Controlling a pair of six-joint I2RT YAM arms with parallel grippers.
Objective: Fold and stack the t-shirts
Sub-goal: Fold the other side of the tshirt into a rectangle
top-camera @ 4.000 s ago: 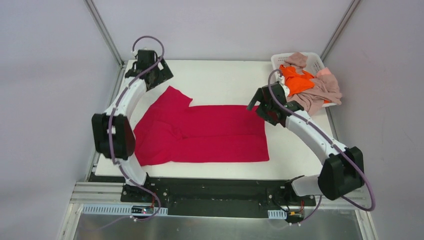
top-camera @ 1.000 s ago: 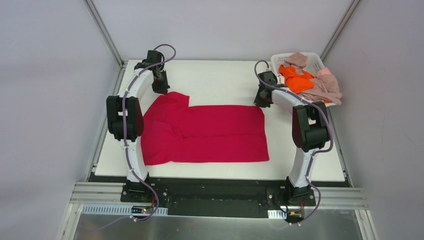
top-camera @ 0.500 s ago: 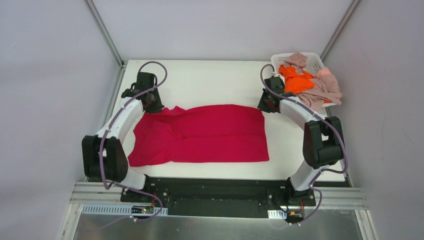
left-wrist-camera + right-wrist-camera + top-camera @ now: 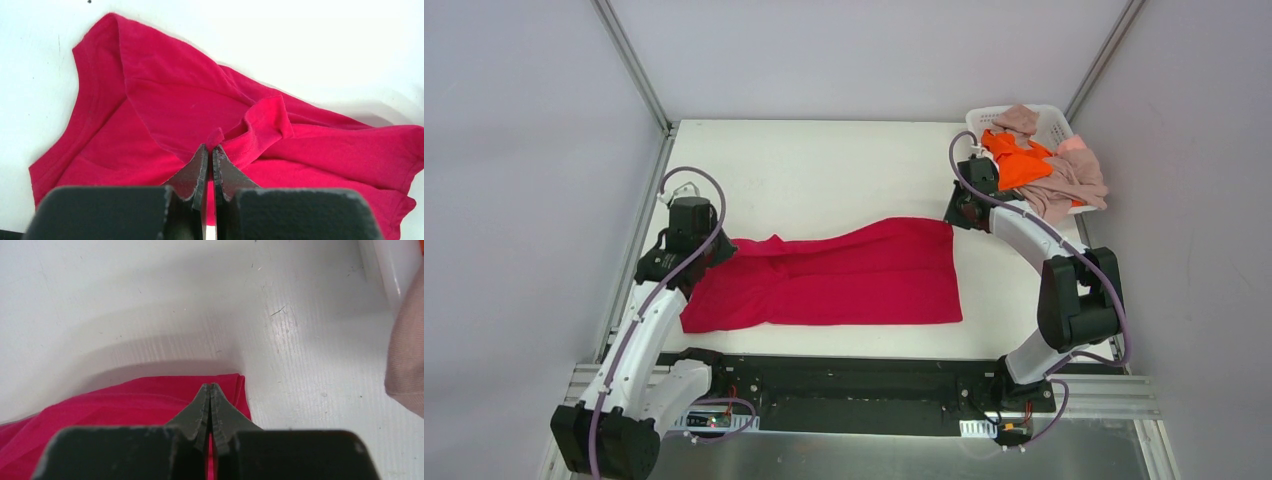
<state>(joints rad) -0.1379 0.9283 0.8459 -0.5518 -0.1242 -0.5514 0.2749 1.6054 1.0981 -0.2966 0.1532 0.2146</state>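
The crimson-red t-shirt (image 4: pixel 834 275) lies across the middle of the table, its far edge drawn in and rumpled on the left. My left gripper (image 4: pixel 714 250) is shut on a pinch of its cloth near the collar; the left wrist view shows red fabric (image 4: pixel 175 95) bunched at the tips of that gripper (image 4: pixel 210 147). My right gripper (image 4: pixel 954 215) is shut on the shirt's far right corner (image 4: pixel 227 385), held a little above the table. An orange t-shirt (image 4: pixel 1022 160) and pink-beige t-shirts (image 4: pixel 1064 185) are heaped in the basket.
The white plastic basket (image 4: pixel 1049 115) stands at the far right corner of the table, cloth spilling over its near side. Its wall (image 4: pixel 395 265) and a hanging pink-beige fold (image 4: pixel 407 360) are close to the right gripper. Bare white tabletop (image 4: pixel 824 165) stretches behind the red shirt.
The left gripper has pulled the shirt's far left part towards the near side, dragging the sleeve over the body. The right gripper stays at the far right corner, but has moved lower and a little sideways.
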